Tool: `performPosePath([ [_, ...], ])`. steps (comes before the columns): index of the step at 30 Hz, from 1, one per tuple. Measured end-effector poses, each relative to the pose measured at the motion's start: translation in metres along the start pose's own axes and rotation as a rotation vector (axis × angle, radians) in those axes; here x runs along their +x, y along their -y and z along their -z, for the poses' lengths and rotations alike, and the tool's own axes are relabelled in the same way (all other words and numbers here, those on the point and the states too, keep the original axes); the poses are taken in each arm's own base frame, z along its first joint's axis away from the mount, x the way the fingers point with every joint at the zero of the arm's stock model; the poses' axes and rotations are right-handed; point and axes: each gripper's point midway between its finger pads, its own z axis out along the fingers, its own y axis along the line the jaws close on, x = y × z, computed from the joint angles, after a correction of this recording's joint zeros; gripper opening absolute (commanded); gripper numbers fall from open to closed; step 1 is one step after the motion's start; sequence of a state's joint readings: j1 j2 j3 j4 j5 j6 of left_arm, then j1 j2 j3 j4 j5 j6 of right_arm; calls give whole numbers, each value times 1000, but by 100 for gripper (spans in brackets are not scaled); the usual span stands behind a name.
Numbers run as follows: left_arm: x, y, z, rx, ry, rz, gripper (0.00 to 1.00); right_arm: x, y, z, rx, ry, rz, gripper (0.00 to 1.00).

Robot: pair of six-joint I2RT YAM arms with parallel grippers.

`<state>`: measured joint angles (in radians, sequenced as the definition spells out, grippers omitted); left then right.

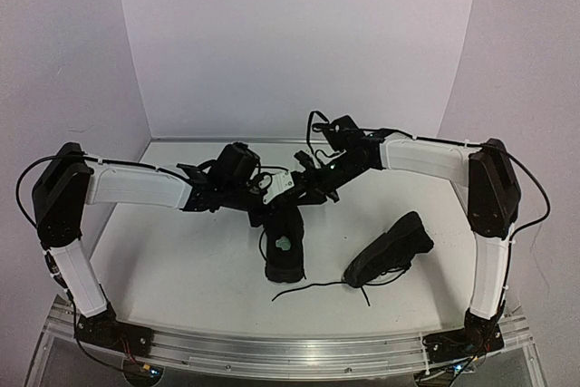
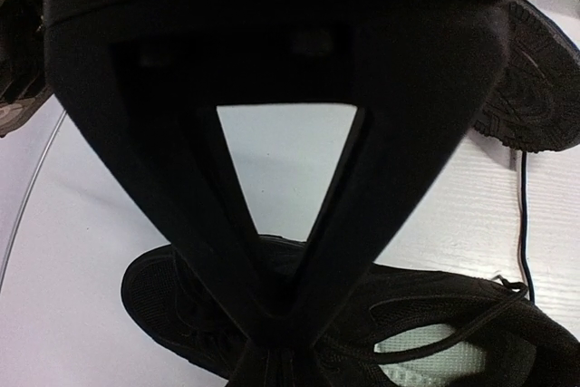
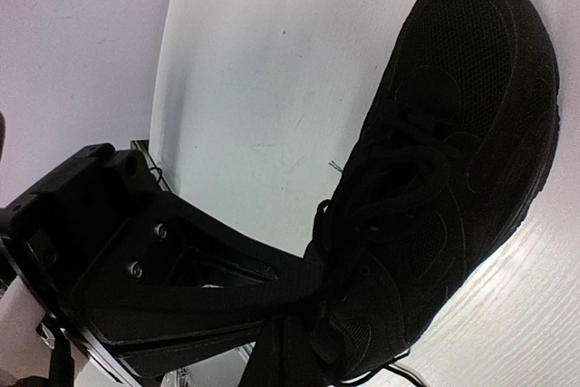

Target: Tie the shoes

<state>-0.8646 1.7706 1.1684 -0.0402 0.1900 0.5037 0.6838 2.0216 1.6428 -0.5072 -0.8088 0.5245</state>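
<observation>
The left gripper (image 2: 272, 343) is hanging with its two fingers pressed together into a narrow V, the tips meeting right over the laced front of the upright shoe (image 2: 181, 301); whether a lace is caught between them cannot be told. The right gripper (image 3: 313, 301) is likewise showing its fingers closed tight, their tips touching the laced part of the same shoe (image 3: 453, 151), and here too no strand can be made out in the pinch. From above, both grippers, left (image 1: 270, 195) and right (image 1: 304, 184), are meeting nose to nose just over the front of the upright shoe (image 1: 285, 256), which is standing on its sole near the middle of the table (image 1: 181, 260), its pale insole label (image 1: 284, 244) facing up. The second shoe (image 1: 391, 246) is lying tipped on its side well to the right, its tread (image 2: 535, 79) showing in the left wrist view. Loose laces (image 1: 313, 285) are trailing across the table between the two shoes, towards the near edge.
</observation>
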Motion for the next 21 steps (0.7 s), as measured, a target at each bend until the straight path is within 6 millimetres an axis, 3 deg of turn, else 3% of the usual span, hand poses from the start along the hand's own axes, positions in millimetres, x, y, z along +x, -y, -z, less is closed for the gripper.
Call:
performPosePath([
  [14, 3, 5, -2, 21, 12, 1, 0, -5, 11, 7, -24, 15, -48, 38],
  [18, 3, 6, -3, 22, 11, -7, 0, -9, 22, 22, -19, 48, -88, 37],
  [21, 4, 6, -3, 23, 10, -18, 0, -14, 27, 29, -15, 76, -106, 27],
])
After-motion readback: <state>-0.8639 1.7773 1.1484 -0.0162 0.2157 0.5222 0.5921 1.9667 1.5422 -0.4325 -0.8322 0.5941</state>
